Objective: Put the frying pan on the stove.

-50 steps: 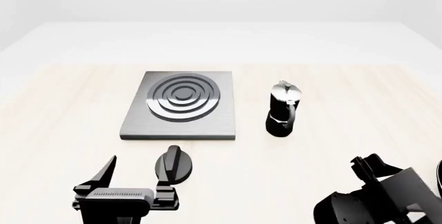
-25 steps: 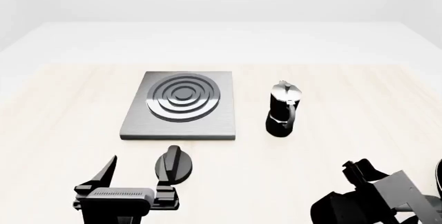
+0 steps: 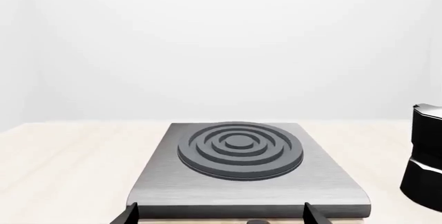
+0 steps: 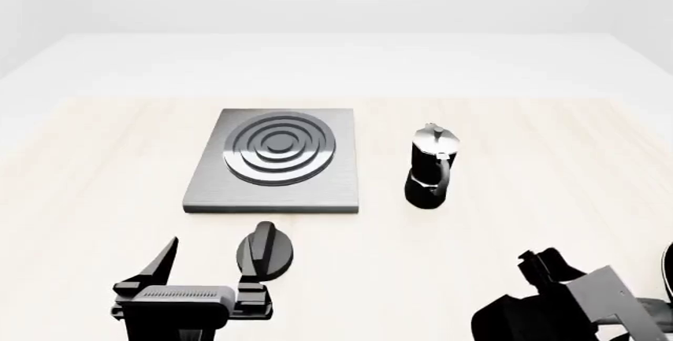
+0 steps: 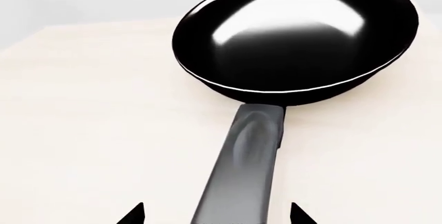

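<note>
The frying pan (image 5: pixel 297 38) is a glossy black round pan lying on the pale wooden table, its long handle (image 5: pixel 252 162) running toward my right gripper (image 5: pixel 215 214). That gripper is open, with a fingertip on each side of the handle and neither touching it; the handle's end is out of view. In the head view the right gripper (image 4: pixel 552 272) is low at the right, and the pan is almost entirely outside that view. The stove (image 4: pixel 276 160) is a square grey slab with black rings at centre left, also seen in the left wrist view (image 3: pixel 240 149). My left gripper (image 4: pixel 205 274) is open and empty in front of the stove.
A black-and-silver moka pot (image 4: pixel 431 166) stands upright right of the stove, also at the edge of the left wrist view (image 3: pixel 427 167). A small round black knob (image 4: pixel 263 250) lies in front of the stove, beside my left gripper's finger. The table (image 4: pixel 94 168) reaches far to both sides.
My right arm has moved a little down and left in the head view. The left arm, stove, pot and knob have not moved.
</note>
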